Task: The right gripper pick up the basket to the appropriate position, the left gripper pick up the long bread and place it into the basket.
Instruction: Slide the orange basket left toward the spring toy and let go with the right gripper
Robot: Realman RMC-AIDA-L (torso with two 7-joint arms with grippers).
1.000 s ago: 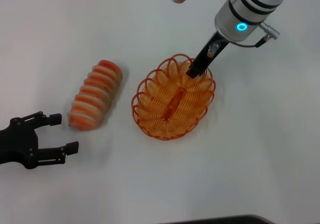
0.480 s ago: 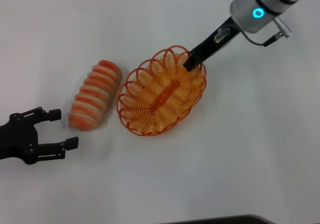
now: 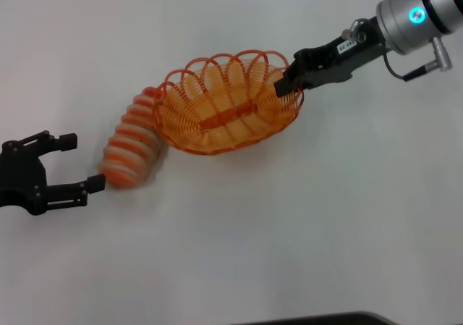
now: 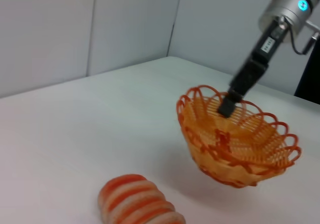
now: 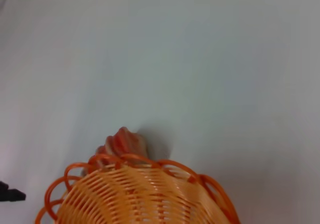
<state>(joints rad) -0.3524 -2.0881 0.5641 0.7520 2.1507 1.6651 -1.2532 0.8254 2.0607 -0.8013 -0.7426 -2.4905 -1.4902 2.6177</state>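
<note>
The orange woven basket (image 3: 224,111) hangs tilted above the table, held by its right rim. My right gripper (image 3: 289,86), on the wrist with the blue ring, is shut on that rim; it also shows in the left wrist view (image 4: 227,104) on the basket (image 4: 235,144). The long bread (image 3: 130,148), striped orange and cream, lies on the table, its far end hidden under the basket's left edge. It shows in the left wrist view (image 4: 137,204) and partly in the right wrist view (image 5: 122,141) beyond the basket (image 5: 135,194). My left gripper (image 3: 79,162) is open, just left of the bread's near end.
The white table (image 3: 289,231) stretches all around. A dark edge (image 3: 311,319) runs along the front of the table. Grey wall panels (image 4: 75,24) stand behind the table in the left wrist view.
The right gripper has lifted and swung the basket to the left, tilting it, so it now overlaps the bread's far end. The left gripper has shifted slightly back and left.
</note>
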